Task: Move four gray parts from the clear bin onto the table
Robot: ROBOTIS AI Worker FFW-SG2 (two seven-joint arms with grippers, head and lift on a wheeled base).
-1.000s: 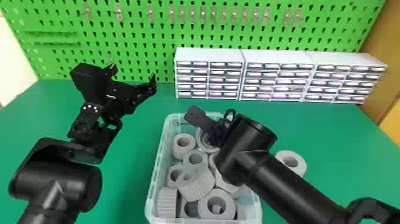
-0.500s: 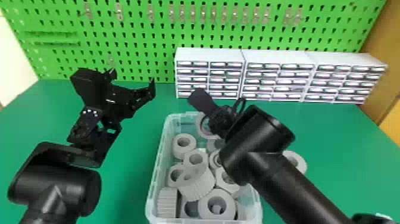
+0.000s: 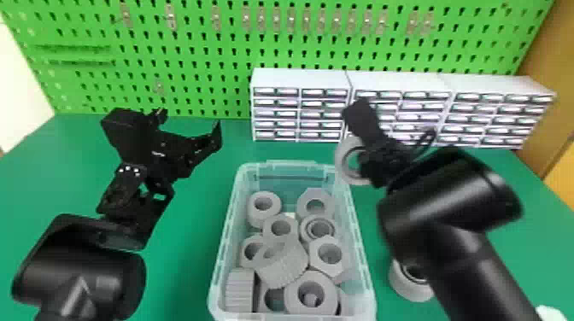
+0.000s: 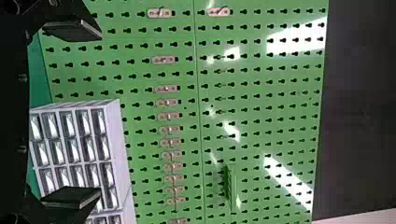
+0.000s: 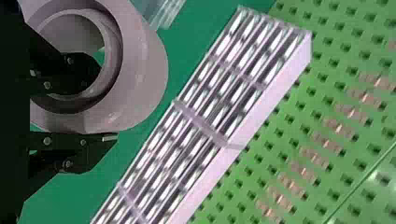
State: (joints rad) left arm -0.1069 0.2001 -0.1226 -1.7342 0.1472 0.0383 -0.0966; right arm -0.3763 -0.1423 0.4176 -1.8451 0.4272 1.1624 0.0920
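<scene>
Carrying is the step in hand: the right gripper (image 5: 106,105) has its fingers nipped on the wall of a gray ring (image 5: 144,70), near the far right corner of the clear bin (image 3: 225,230), while the left gripper (image 4: 99,113) hangs empty, fingers spread wide. A flanged gray part (image 3: 403,288) sits on the green table (image 3: 183,264) right of the bin, so this is probably the second, to be lowered and released there. Inside lie hexagonal parts (image 3: 337,269), a ribbed wheel (image 3: 284,264) and round collars (image 3: 256,217).
</scene>
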